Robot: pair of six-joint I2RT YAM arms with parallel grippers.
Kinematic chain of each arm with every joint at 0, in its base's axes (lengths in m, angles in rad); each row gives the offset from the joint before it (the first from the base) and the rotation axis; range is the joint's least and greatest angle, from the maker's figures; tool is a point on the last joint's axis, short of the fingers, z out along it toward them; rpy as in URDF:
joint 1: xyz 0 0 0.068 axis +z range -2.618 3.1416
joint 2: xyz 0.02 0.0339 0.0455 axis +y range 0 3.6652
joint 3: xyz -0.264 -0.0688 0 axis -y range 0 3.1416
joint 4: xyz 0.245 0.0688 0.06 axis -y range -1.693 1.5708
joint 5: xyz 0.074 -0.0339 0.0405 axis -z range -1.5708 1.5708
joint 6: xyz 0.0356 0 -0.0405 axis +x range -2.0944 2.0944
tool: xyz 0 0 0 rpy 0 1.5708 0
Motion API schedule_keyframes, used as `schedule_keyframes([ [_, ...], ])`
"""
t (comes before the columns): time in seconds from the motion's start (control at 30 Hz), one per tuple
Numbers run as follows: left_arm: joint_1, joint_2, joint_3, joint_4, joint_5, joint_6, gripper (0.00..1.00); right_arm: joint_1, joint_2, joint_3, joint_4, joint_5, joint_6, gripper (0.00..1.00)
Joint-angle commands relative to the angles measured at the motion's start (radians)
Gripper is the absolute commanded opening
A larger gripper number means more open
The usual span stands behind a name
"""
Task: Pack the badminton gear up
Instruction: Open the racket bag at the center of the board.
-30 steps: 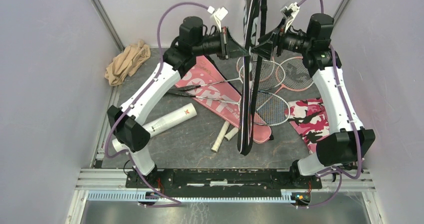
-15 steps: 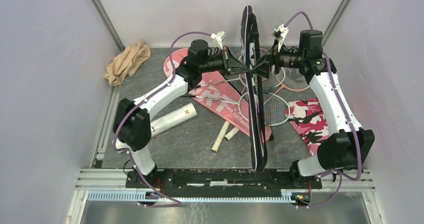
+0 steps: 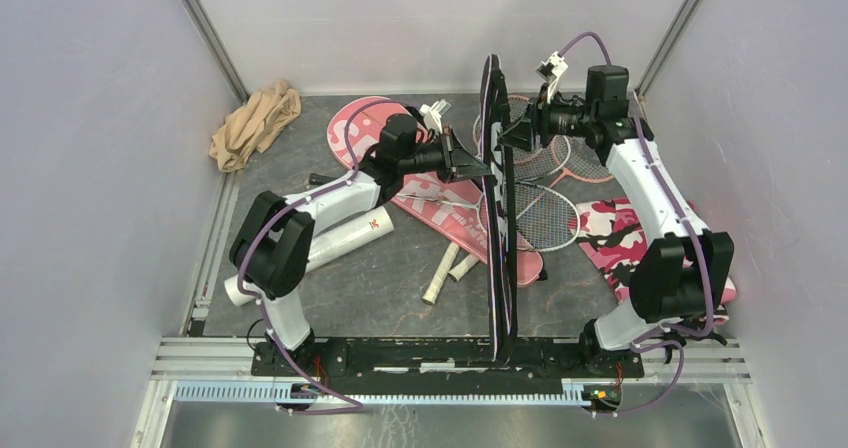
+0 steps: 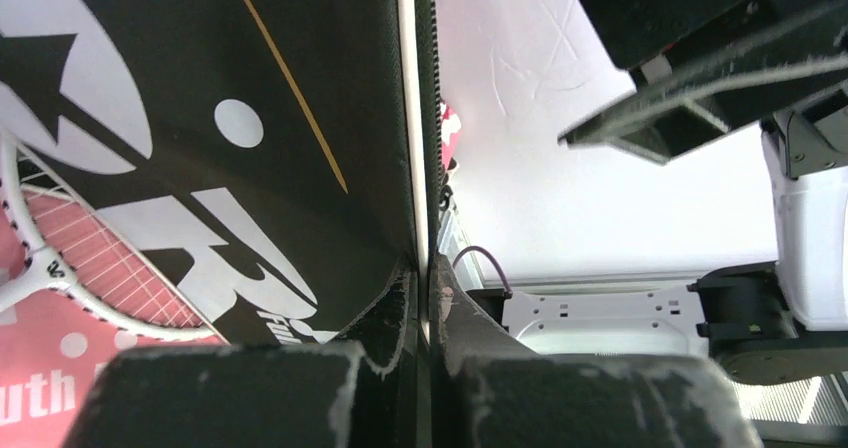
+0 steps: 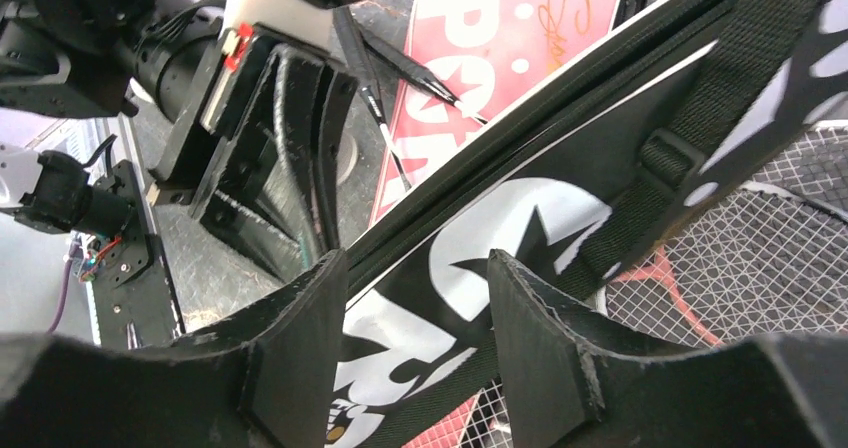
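Black bag (image 3: 497, 218) hangs edge-on; left gripper (image 4: 422, 293) jaws clenched on its rim; right gripper (image 5: 418, 283) jaws spread astride it; best clamp the facing rim, then part evenly.

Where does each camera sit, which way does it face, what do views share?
Top external: above and behind the bases, looking down at the table; both arms show.
Left wrist: behind the left gripper, facing the right gripper past the black bag; own fingers clamp its edge.
Right wrist: behind the right gripper, facing the left gripper across the bag's face; own fingers apart.
Shared: all show the black bag.
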Motion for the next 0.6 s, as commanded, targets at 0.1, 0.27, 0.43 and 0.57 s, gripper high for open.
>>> schedule_keyframes([
  [0.1, -0.01, 0.007, -0.044, 0.158, 0.013, 0.057, 0.02, 0.002, 0.061, -0.066, 0.2, 0.056, 0.137, 0.56],
  [0.27, -0.015, 0.034, -0.045, 0.156, 0.01, 0.06, 0.02, 0.002, 0.111, -0.064, 0.225, 0.048, 0.159, 0.56],
  [0.43, -0.018, 0.06, -0.028, 0.155, 0.013, 0.057, 0.02, 0.003, 0.122, -0.07, 0.241, 0.017, 0.17, 0.56],
  [0.57, -0.022, 0.073, -0.015, 0.156, 0.02, 0.057, 0.02, 0.004, 0.11, -0.07, 0.25, 0.01, 0.178, 0.57],
])
